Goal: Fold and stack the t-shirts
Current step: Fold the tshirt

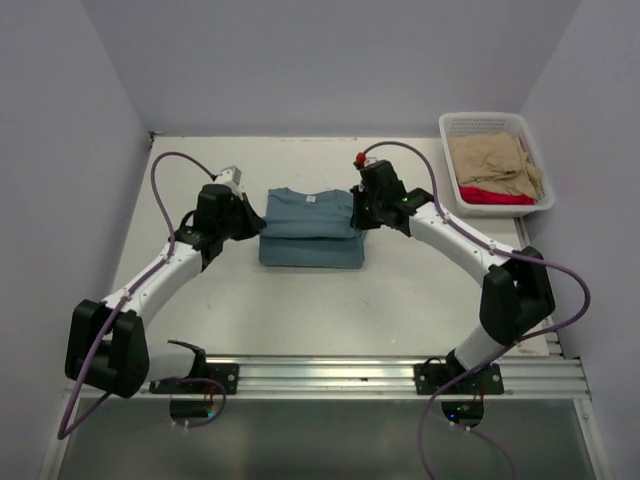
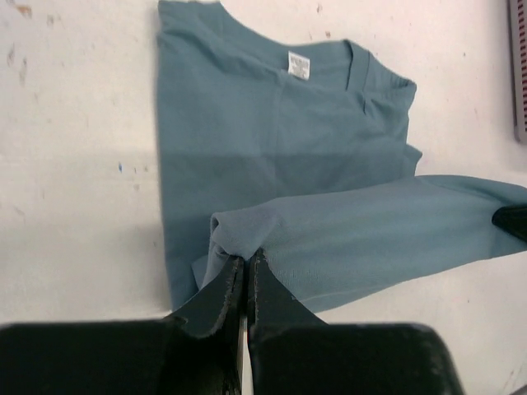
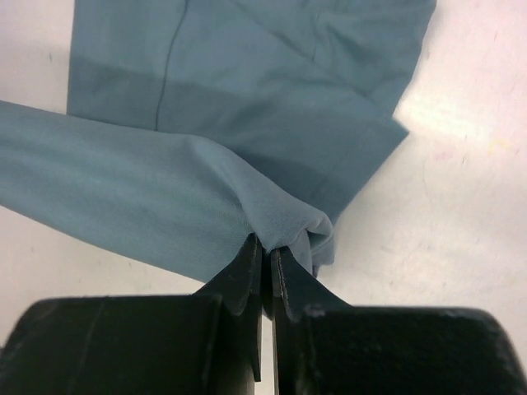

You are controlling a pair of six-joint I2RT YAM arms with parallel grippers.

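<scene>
The left jaws are pressed together on a pinch of dusty teal cloth, one end of a folded-over band of the teal-blue t-shirt [image 2: 280,148]. The right jaws are likewise clamped on a small bunch of the same cloth at the band's other end. The band runs straight between the two grips and is held up above the near part of the shirt.

The rest of the shirt lies flat on the white bench [image 1: 400,300] as a compact rectangle, its collar on the far side and a small white label [image 2: 299,64] showing inside the neck. It sits midway across the bench, between the left arm [image 1: 160,275] and the right arm [image 1: 470,245], which reach in from either side.

At the far right corner stands a white mesh basket [image 1: 490,119]. A tan t-shirt [image 1: 495,160] is crumpled inside it, and a red t-shirt [image 1: 495,197] shows at its near edge.
</scene>
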